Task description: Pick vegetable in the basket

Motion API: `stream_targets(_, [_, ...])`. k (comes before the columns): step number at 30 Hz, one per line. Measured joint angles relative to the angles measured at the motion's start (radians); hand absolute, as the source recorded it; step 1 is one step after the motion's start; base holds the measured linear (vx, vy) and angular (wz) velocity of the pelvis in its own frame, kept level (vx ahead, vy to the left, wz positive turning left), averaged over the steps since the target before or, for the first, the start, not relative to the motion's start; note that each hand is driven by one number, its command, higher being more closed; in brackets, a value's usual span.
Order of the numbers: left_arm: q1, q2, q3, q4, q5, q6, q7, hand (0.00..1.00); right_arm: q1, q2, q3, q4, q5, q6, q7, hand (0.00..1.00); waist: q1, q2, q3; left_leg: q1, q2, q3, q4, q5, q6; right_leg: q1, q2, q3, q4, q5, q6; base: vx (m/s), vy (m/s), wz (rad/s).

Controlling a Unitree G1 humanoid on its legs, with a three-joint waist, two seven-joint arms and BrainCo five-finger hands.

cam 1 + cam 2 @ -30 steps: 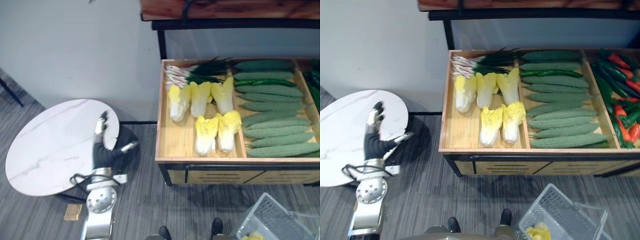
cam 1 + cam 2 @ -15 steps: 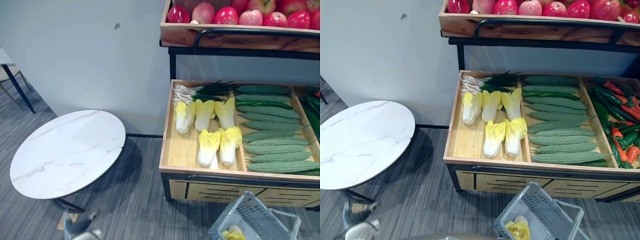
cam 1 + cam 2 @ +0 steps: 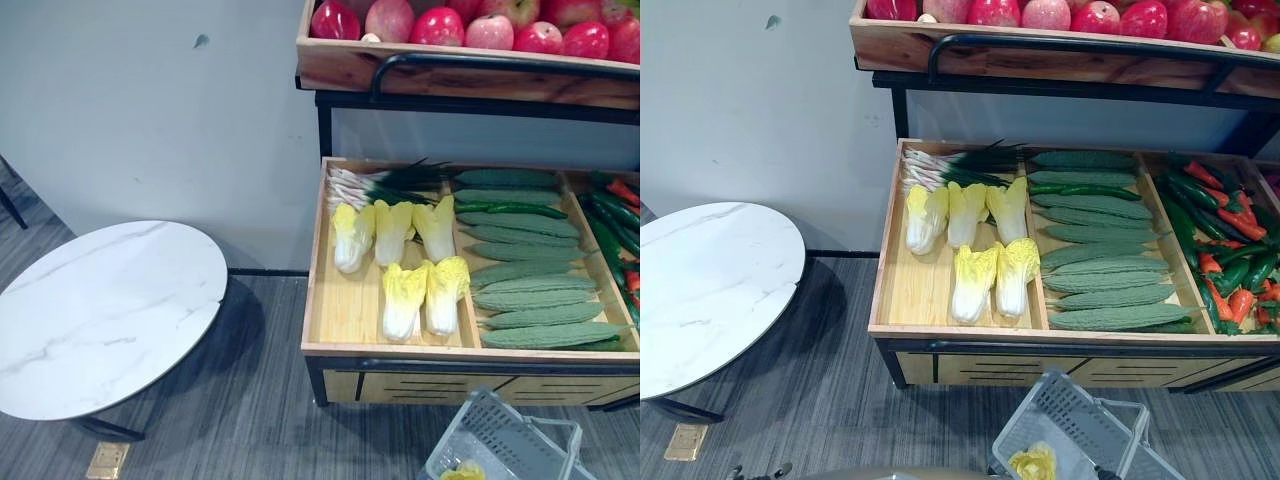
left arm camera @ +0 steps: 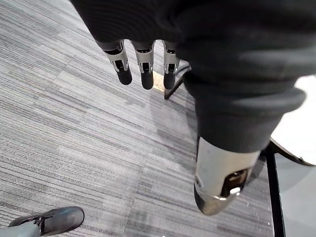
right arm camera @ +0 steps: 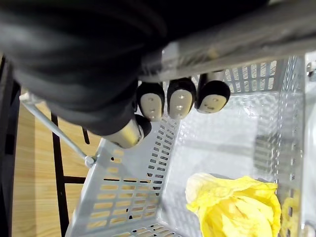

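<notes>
A grey plastic basket (image 3: 1070, 425) hangs low in front of the produce stand with one yellow napa cabbage (image 5: 232, 207) lying in it. In the right wrist view my right hand (image 5: 180, 101) has its fingers curled round the basket's metal handle (image 5: 237, 49). More napa cabbages (image 3: 405, 300) lie in the stand's left wooden tray (image 3: 335, 310). My left hand (image 4: 143, 64) hangs over the grey carpet, fingers straight and holding nothing.
Green bumpy gourds (image 3: 530, 300) fill the middle tray, with spring onions (image 3: 370, 185) behind the cabbages. Red and green peppers (image 3: 1225, 250) lie at the right. Apples (image 3: 440, 25) sit on the upper shelf. A round white marble table (image 3: 100, 310) stands at the left.
The camera has tilted up, bringing the apple shelf into view. My left hand has dropped from over the round table down and back towards my body.
</notes>
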Motion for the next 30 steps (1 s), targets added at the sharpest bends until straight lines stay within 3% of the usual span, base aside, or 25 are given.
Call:
stream_targets(6, [0.006,-0.001,-0.064,0.002,-0.001,-0.001,-0.013,0.0,0.011,0.0,0.001,0.001,0.002,0.0,0.0,1.0,0.001,-0.002,0.01,0.013,0.007,0.007,0.004,-0.015,-0.01,0.001,-0.001,0.012,0.013,-0.015,0.001,-0.08,-0.051,-0.05])
stream_targets(8, [-0.001,0.0,-0.105,0.002,-0.004,-0.002,-0.017,0.0,0.001,-0.001,0.001,-0.001,0.005,-0.001,-0.001,1.0,0.001,0.001,0.042,-0.05,0.04,0.014,0.198,-0.121,-0.007,-0.014,-0.011,0.031,0.082,-0.056,0.006,-0.03,-0.025,-0.16])
stream_targets(10, [-0.005,0.0,-0.156,0.003,-0.005,-0.004,-0.032,0.0,0.004,-0.005,-0.002,-0.005,0.012,-0.004,-0.003,1.0,-0.001,0.021,0.056,-0.103,0.084,0.012,0.368,-0.215,-0.001,-0.042,-0.006,0.04,0.17,-0.096,0.028,-0.04,0.008,-0.22])
stream_targets(12, [-0.007,0.007,-0.195,0.006,-0.005,-0.007,-0.038,0.0,0.012,0.008,-0.004,-0.016,0.019,-0.007,-0.003,1.0,-0.004,0.024,0.062,-0.127,0.111,0.025,0.469,-0.259,0.009,-0.058,0.001,0.079,0.195,-0.084,0.054,-0.01,0.104,-0.45])
stream_targets(14, [-0.025,0.012,-0.235,0.014,-0.005,-0.011,-0.044,0.0,-0.002,0.018,0.013,-0.031,0.022,-0.019,-0.004,1.0,0.005,0.022,0.067,-0.151,0.122,0.074,0.494,-0.285,0.018,-0.112,0.018,0.163,0.187,-0.024,0.083,-0.03,0.181,-1.08])
stream_targets(15, [-0.035,0.019,-0.26,0.021,-0.004,-0.021,-0.046,0.0,-0.029,0.025,0.05,-0.044,0.026,-0.021,-0.006,1.0,0.001,0.031,0.085,-0.155,0.135,0.136,0.489,-0.291,0.027,-0.148,0.028,0.212,0.155,0.054,0.088,-0.16,0.203,-1.58])
stream_targets(16, [-0.061,0.027,-0.275,0.02,-0.002,-0.023,-0.049,0.0,-0.04,0.036,0.084,-0.062,0.042,-0.029,-0.004,1.0,-0.001,0.031,0.106,-0.155,0.143,0.203,0.476,-0.286,0.049,-0.156,0.043,0.226,0.055,0.188,0.084,-0.19,0.208,-1.58])
stream_targets(17, [-0.07,0.027,-0.275,0.018,-0.002,-0.027,-0.049,0.0,-0.048,0.038,0.096,-0.065,0.042,-0.03,-0.004,1.0,0.005,0.048,0.122,-0.156,0.158,0.248,0.464,-0.28,0.065,-0.155,0.047,0.208,0.02,0.222,0.076,-0.21,0.211,-1.39])
stream_targets(19, [-0.085,0.031,-0.276,-0.01,0.0,-0.04,-0.05,0.0,-0.064,0.029,0.117,-0.091,0.047,-0.033,-0.013,1.0,0.0,0.058,0.169,-0.098,0.16,0.367,0.384,-0.246,0.094,-0.173,0.01,-0.07,0.308,0.023,-0.06,-0.18,0.199,-1.38])
stream_targets(21, [-0.065,0.038,-0.276,-0.014,-0.001,-0.042,-0.05,0.0,-0.064,0.013,0.125,-0.089,0.048,-0.034,-0.02,1.0,0.004,0.061,0.178,-0.038,0.153,0.466,0.311,-0.207,0.106,-0.122,-0.023,-0.193,0.47,-0.057,-0.086,-0.12,0.153,-1.48])
stream_targets(23, [-0.053,0.05,-0.277,-0.015,-0.002,-0.042,-0.05,0.0,-0.056,0.013,0.152,-0.079,0.045,-0.035,-0.019,1.0,0.001,0.047,0.176,-0.015,0.137,0.537,0.265,-0.182,0.109,-0.062,-0.05,-0.218,0.545,-0.086,-0.075,-0.12,0.042,-1.19])
stream_targets(26, [-0.055,0.062,-0.272,-0.017,-0.003,-0.041,-0.052,0.0,-0.065,0.017,0.156,-0.046,0.04,-0.031,-0.018,1.0,0.003,0.019,0.173,-0.018,0.139,0.648,0.273,-0.167,0.104,0.002,-0.078,-0.214,0.507,-0.122,-0.043,-0.07,-0.102,-1.09])
stream_targets(30, [-0.054,0.029,-0.256,-0.017,-0.003,-0.042,-0.051,0.0,-0.076,0.023,0.154,-0.031,0.04,-0.031,-0.018,1.0,0.013,0.023,0.165,-0.028,0.173,0.767,0.281,-0.132,0.085,0.004,-0.011,-0.208,0.273,-0.153,-0.019,-0.09,-0.257,-1.26])
